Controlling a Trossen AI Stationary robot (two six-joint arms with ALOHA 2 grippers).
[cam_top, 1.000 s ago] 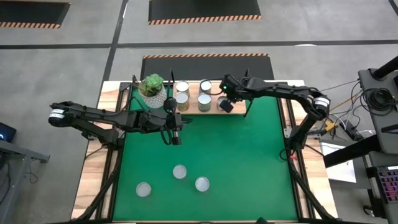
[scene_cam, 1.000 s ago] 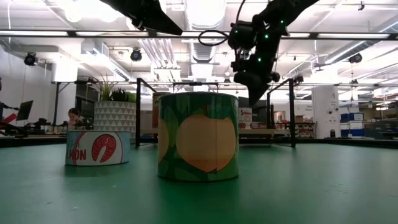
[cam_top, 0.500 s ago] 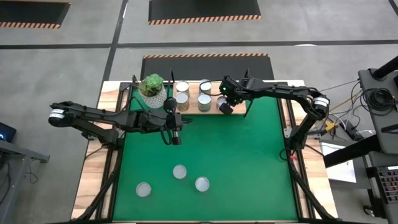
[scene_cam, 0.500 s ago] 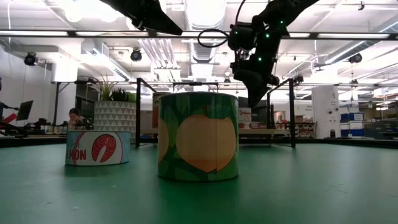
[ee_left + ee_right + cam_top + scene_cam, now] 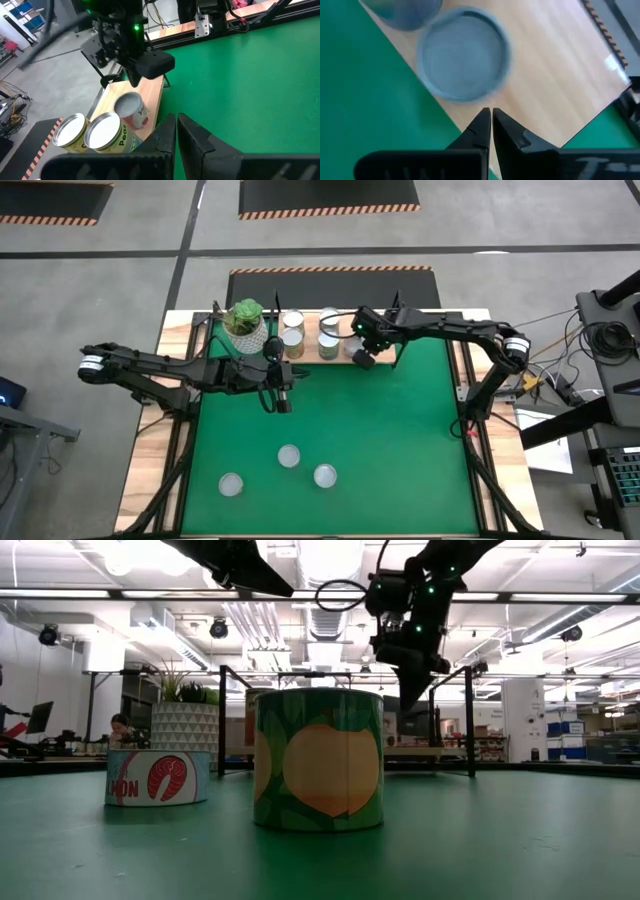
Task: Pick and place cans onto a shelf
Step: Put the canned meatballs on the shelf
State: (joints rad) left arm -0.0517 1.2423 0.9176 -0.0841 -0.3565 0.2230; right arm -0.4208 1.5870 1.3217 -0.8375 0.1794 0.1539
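Several cans (image 5: 293,338) stand upright on the light-wood shelf (image 5: 310,352) at the far edge of the green mat, next to a potted plant (image 5: 245,320). Three more cans (image 5: 289,456) stand on the mat near its front; the low view shows a peach-label can (image 5: 318,760) and a flat salmon can (image 5: 158,777). My right gripper (image 5: 359,359) hangs shut above the shelf's right part, just right of the nearest can top (image 5: 465,52), pointing steeply down. My left gripper (image 5: 281,404) is shut too, in the air over the mat in front of the shelf.
Thin black posts (image 5: 468,720) rise at the shelf's ends. The plant pot (image 5: 185,725) stands at the shelf's left end. Bare board (image 5: 555,70) lies right of the cans. Open green mat (image 5: 400,440) spreads between the shelf and the front cans.
My right gripper has tipped further downward and swung a little toward the table's front, staying shut. The cans have kept their places.
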